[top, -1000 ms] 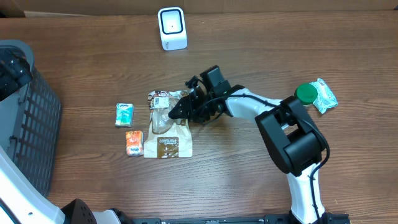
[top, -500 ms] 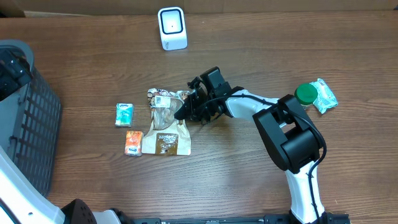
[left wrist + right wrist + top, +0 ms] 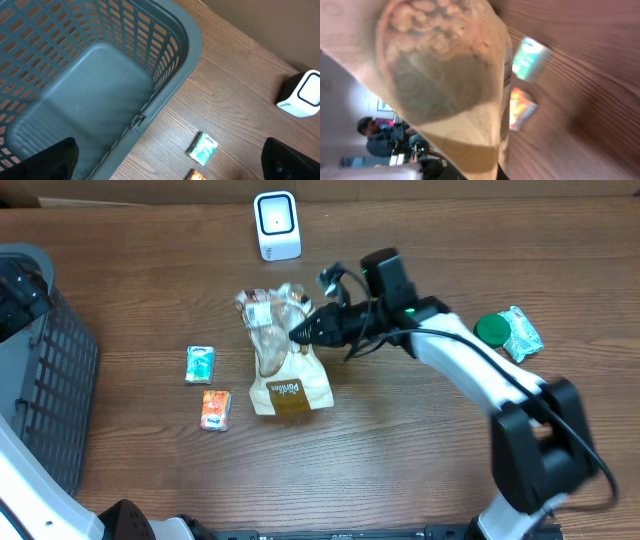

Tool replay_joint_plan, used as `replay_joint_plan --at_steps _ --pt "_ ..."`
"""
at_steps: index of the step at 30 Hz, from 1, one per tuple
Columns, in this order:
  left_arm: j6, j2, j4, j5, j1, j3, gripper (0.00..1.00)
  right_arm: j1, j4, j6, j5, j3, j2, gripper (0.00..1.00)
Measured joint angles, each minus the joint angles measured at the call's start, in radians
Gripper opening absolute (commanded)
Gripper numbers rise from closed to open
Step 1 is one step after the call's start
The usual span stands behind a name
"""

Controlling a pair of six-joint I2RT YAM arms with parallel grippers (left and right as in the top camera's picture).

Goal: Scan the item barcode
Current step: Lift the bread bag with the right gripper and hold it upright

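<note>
- The right gripper (image 3: 301, 333) was clenched on the snack bag (image 3: 287, 385), pinching it at the clear, crumpled upper part from the bag's right edge.
- The snack bag was tan with a see-through window and a white label near its top; it was held up over the middle of the table (image 3: 400, 470), below the scanner (image 3: 277, 225) and well apart from it.
- From overhead it was not possible to tell whether the bag's lower end touched the wood.
- In the right wrist view the bag (image 3: 445, 85) filled most of the picture, blurred, with pale round snacks visible through the window.
- 2 small packets lay left of the bag: a teal packet (image 3: 201, 364) and, just below it, an orange packet (image 3: 215, 409), near each other but apart.
- A green lid (image 3: 491, 330) sat at the table's right side, touching a clear wrapped package (image 3: 522, 332).
- The left gripper (image 3: 167, 157) hung released, its jaws spread wide and holding nothing, above the edge of the grey basket (image 3: 165, 60) at the table's left end.
- The left wrist view also caught the scanner, the teal packet and a corner of the orange packet on the wood beyond the basket.
</note>
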Motion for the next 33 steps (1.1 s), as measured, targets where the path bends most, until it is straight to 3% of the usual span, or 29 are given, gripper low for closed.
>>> replay_joint_plan --at_steps 14,23,27,33 --pt "0.0 0.0 0.0 0.0 0.0 0.0 1.0 -0.089 0.051 -0.022 -0.289 0.0 -0.06 0.04" --pt "0.0 0.0 0.0 0.0 0.0 0.0 1.0 -0.099 0.036 -0.022 -0.305 0.0 -0.06 0.04" --pt "0.0 0.0 0.0 0.0 0.0 0.0 1.0 -0.084 -0.098 -0.023 -0.134 0.0 -0.06 0.04" --pt "0.0 0.0 0.0 0.0 0.0 0.0 1.0 0.0 -0.252 -0.032 0.369 0.0 -0.06 0.04"
